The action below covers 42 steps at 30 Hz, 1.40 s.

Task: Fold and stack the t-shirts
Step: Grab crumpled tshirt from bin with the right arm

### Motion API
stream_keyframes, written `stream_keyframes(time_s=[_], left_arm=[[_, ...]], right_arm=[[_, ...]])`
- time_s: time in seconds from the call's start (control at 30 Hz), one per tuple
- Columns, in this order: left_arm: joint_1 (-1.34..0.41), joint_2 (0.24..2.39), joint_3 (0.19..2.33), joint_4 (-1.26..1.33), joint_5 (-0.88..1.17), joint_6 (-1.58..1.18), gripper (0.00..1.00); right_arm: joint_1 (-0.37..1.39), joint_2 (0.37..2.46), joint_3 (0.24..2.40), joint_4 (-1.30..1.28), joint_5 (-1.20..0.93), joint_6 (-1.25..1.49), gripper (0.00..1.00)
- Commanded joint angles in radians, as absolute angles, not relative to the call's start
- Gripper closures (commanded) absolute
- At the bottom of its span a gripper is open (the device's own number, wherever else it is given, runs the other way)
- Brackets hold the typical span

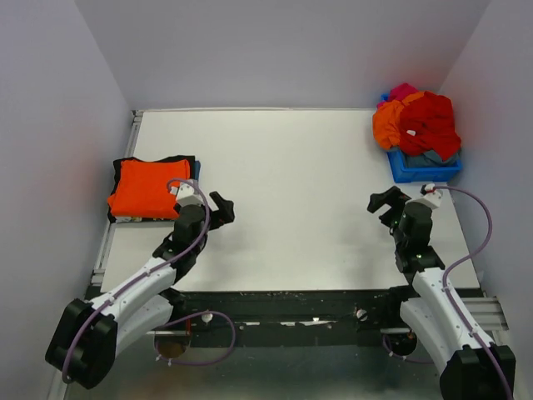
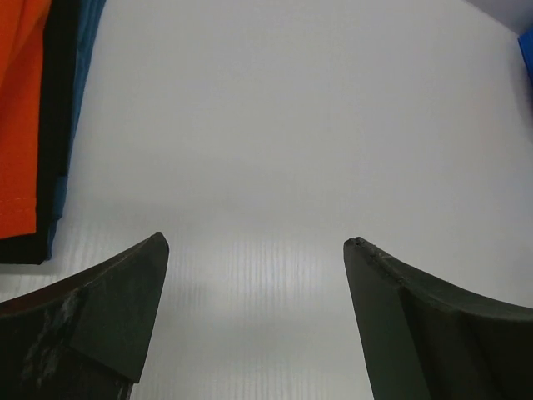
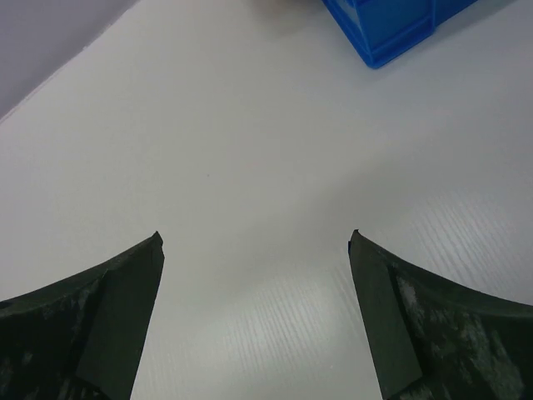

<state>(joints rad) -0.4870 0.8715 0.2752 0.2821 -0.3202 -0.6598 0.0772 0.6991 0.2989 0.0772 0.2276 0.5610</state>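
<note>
A folded orange t-shirt [image 1: 146,187] tops a stack at the table's left edge, over a black one [image 1: 179,160] and a blue one. The stack's edge shows in the left wrist view [image 2: 21,125]. Unfolded t-shirts are heaped in a blue bin [image 1: 423,169] at the back right: a bright red one [image 1: 431,123], an orange one [image 1: 386,123], a magenta one [image 1: 404,90] and a grey-blue one [image 1: 430,157]. My left gripper [image 1: 222,208] is open and empty just right of the stack. My right gripper [image 1: 385,202] is open and empty, in front and left of the bin.
The white table [image 1: 291,192] is walled at the back and both sides. The bin's corner shows in the right wrist view [image 3: 391,29]. A metal rail runs along the table's left edge [image 1: 112,229].
</note>
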Motion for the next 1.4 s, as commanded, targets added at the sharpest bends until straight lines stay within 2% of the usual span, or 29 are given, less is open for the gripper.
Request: stream_keyframes(time_s=[0.0, 0.17, 0.27, 0.4, 0.53, 0.7, 0.8, 1.07, 1.17, 1.2, 1.27, 1.3, 1.37], left_arm=[[-0.494, 0.955, 0.350, 0.224, -0.235, -0.658, 0.01], [-0.499, 0.985, 0.408, 0.111, -0.268, -0.705, 0.01], [-0.500, 0.963, 0.425, 0.045, -0.331, -0.736, 0.01], [-0.502, 0.921, 0.367, 0.121, -0.287, -0.732, 0.01], [-0.503, 0.876, 0.310, 0.192, -0.259, -0.715, 0.01], [-0.503, 0.861, 0.281, 0.252, -0.236, -0.721, 0.01], [-0.503, 0.865, 0.281, 0.255, -0.232, -0.730, 0.02], [-0.505, 0.870, 0.261, 0.307, -0.227, -0.736, 0.04], [-0.506, 0.885, 0.265, 0.308, -0.227, -0.732, 0.04], [-0.506, 0.891, 0.265, 0.313, -0.229, -0.733, 0.05], [-0.506, 0.902, 0.267, 0.319, -0.229, -0.730, 0.04], [-0.505, 0.908, 0.268, 0.321, -0.229, -0.730, 0.05], [-0.506, 0.917, 0.275, 0.321, -0.227, -0.727, 0.05]], right_arm=[[0.080, 0.673, 0.310, 0.040, 0.233, 0.542, 0.00], [0.080, 0.719, 0.380, 0.034, 0.232, 0.538, 0.00], [0.078, 0.858, 0.524, -0.039, 0.262, 0.551, 0.00], [0.057, 1.055, 0.750, -0.094, 0.291, 0.554, 0.01], [-0.037, 1.250, 0.948, -0.129, 0.224, 0.587, 0.03], [-0.106, 1.506, 1.213, -0.172, 0.213, 0.609, 0.11], [-0.141, 1.664, 1.371, -0.219, 0.172, 0.652, 0.12], [-0.173, 1.907, 1.591, -0.259, 0.169, 0.701, 0.14], [-0.175, 1.971, 1.666, -0.273, 0.199, 0.677, 0.23], [-0.176, 1.991, 1.698, -0.287, 0.215, 0.675, 0.23], [-0.176, 2.029, 1.747, -0.298, 0.224, 0.655, 0.33], [-0.178, 2.045, 1.781, -0.313, 0.238, 0.652, 0.40], [-0.178, 2.052, 1.801, -0.333, 0.259, 0.641, 0.66]])
